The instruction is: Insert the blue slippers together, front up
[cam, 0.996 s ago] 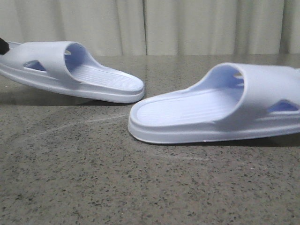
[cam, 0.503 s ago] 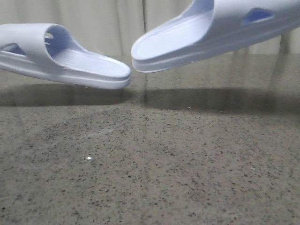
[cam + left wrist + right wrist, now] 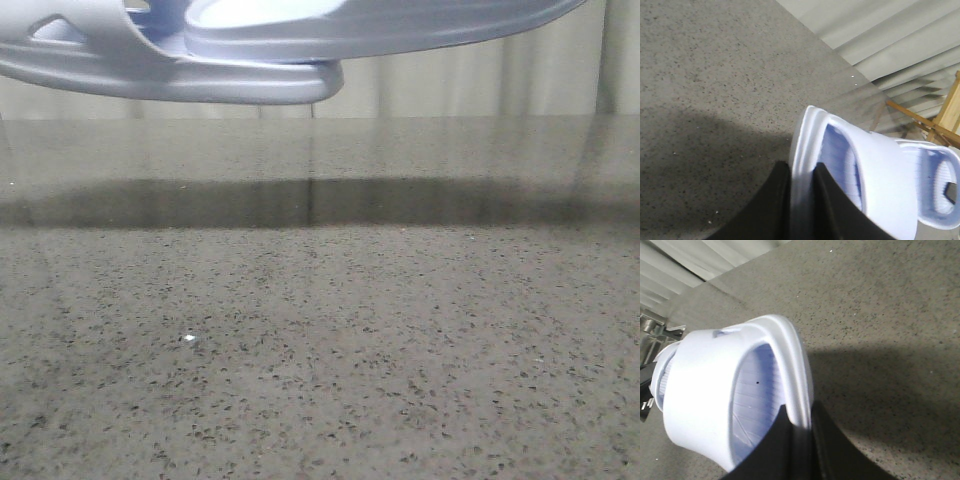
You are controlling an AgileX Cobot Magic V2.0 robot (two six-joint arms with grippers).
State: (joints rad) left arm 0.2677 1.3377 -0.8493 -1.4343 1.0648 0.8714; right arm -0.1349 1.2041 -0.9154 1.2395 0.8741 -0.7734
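A: Where were the blue slippers?

B: Both were off the table, at the top of the front view. The left slipper hung lower, and the right slipper lay over it, its heel end reaching in under the left one's strap.

A: And the grippers?

B: The left gripper was closed on the left slipper's sole edge, one black finger on each side. The right gripper pinched the right slipper's rim the same way.

A: Anything around them?

B: Only the speckled stone table with their broad shadow, a pleated curtain behind, and a wooden frame in the left wrist view. Nothing stood between the slippers.

A: What had changed?

B: Half a second earlier they were apart, heel to heel and lower; a second earlier the right one rested on the table.
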